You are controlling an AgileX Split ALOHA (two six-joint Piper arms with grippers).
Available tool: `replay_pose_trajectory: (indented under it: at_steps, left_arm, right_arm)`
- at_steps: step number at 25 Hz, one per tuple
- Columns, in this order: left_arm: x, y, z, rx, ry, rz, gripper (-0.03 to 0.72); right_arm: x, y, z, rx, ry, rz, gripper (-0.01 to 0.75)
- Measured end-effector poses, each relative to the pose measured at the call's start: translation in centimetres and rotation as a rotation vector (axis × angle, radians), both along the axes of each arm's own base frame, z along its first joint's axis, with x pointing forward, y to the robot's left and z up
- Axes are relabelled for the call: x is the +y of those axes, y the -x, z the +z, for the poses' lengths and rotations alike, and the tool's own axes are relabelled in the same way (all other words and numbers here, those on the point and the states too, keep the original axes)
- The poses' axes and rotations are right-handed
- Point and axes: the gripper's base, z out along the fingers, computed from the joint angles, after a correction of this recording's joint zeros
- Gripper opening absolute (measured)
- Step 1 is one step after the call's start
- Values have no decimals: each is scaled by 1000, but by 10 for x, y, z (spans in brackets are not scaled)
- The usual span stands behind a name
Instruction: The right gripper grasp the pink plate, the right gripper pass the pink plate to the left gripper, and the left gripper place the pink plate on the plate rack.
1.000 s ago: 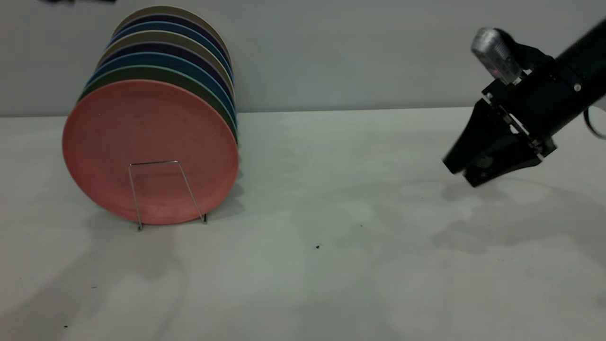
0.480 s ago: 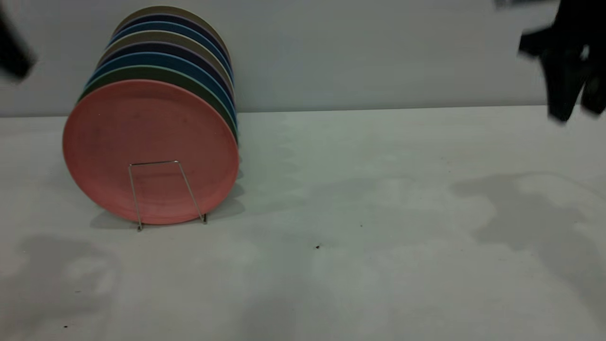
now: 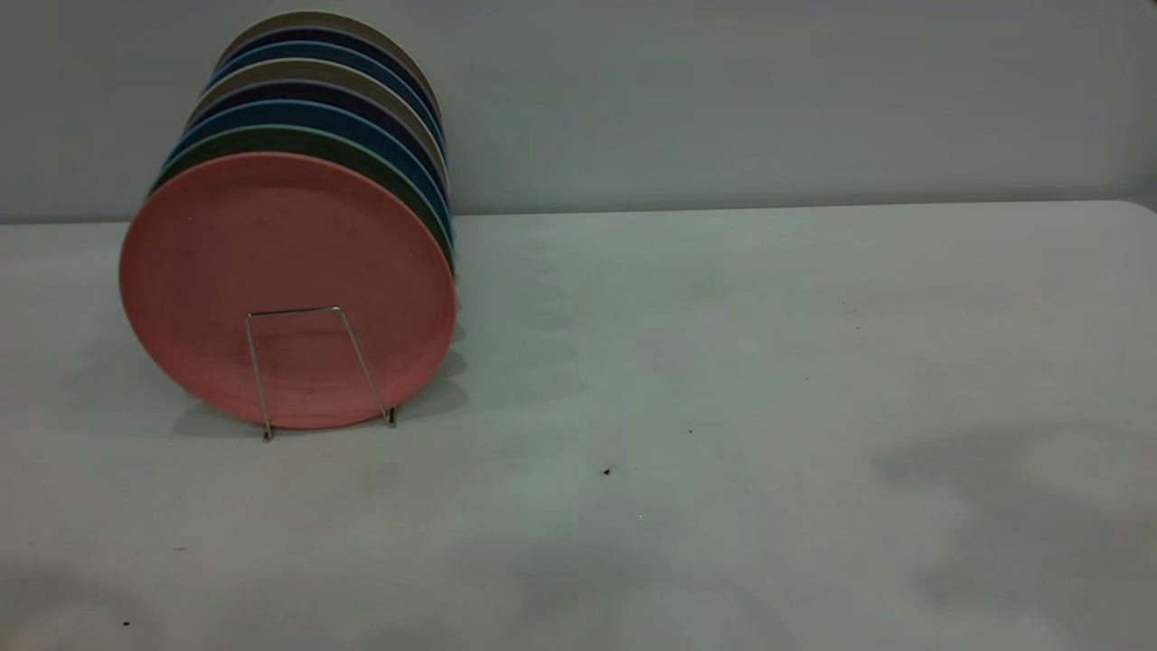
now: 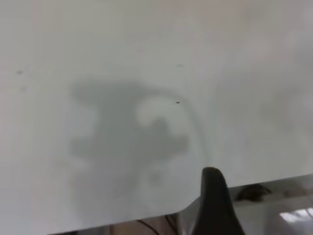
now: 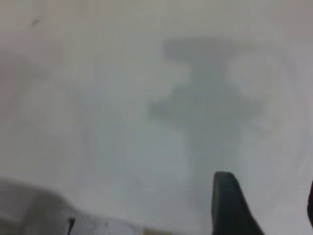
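The right gripper (image 5: 268, 196) hangs above bare counter (image 5: 122, 122). One dark finger (image 5: 229, 205) shows and a sliver of the other sits at the picture's edge, a wide gap between them, so it is released and holds nothing. Its shadow lies on the surface below.

The left gripper (image 4: 215, 205) hovers over a rounded corner of the counter, only a single black tip showing; whether it is released or clenched I cannot tell.

Neither arm shows in the exterior view. There the pink plate (image 3: 271, 253) stands on edge at the left of the counter (image 3: 723, 362), frontmost in a row of plates on the plate rack (image 3: 294, 312). It leans back against a green plate (image 3: 298, 137), and the rack's front wire loop crosses its lower face. Behind come blue, dark purple and tan plates.
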Motion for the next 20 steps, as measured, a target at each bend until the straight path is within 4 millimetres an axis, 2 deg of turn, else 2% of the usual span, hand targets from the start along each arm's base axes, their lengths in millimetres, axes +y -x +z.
replay_pose_trajectory:
  at_steps: [4,6,9,13,17,20]
  left_arm:
    - [0,49,31,-133,-26,23,485]
    - [-2,78,44,-215,-27,28,470]
    - [-4,117,50,-324,-30,30,457]
    - [-6,151,41,-408,-30,36,454]
    - [-7,166,16,-405,-13,59,454]
    - [-8,181,0,-438,-14,59,454]
  right_arm:
    - [-2,60,4,-28,-14,56,393]
    - [-10,91,4,-52,-22,71,393]
    - [-25,132,2,-109,-40,72,393]
    - [-44,183,-1,-231,-78,82,393]
    - [-61,228,-4,-390,-115,113,393]
    - [-69,251,-11,-481,-136,125,393]
